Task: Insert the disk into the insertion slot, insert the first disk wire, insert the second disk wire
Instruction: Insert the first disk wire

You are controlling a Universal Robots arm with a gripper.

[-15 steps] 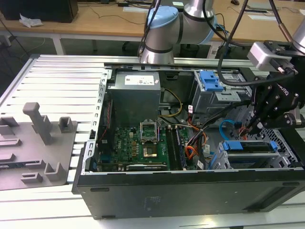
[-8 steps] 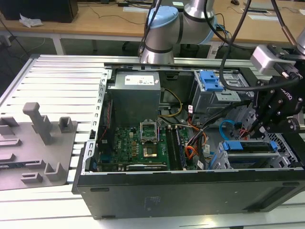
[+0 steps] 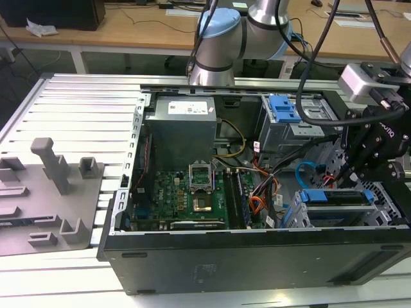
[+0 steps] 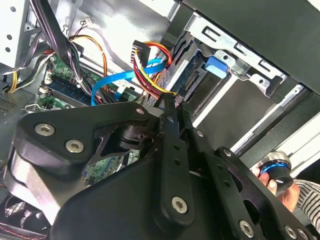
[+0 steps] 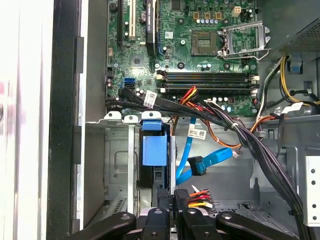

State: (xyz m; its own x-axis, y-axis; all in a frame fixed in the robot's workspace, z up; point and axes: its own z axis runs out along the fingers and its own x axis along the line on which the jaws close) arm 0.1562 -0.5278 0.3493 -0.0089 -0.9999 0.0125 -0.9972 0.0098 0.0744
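Exterior view: an open computer case (image 3: 257, 256) lies on the slatted surface (image 3: 83, 109), with the arm (image 3: 221, 42) reaching over it. At that frame's lower right, the disk (image 3: 335, 196) sits in the insertion slot (image 3: 388, 208). In both wrist views the gripper (image 5: 173, 197) has its jaws pressed together on the first disk wire (image 5: 199, 196). The second disk wire (image 5: 186, 145) loops just beside.

Black cable bundle (image 5: 260, 155) runs beside the insertion slot (image 5: 117, 160).
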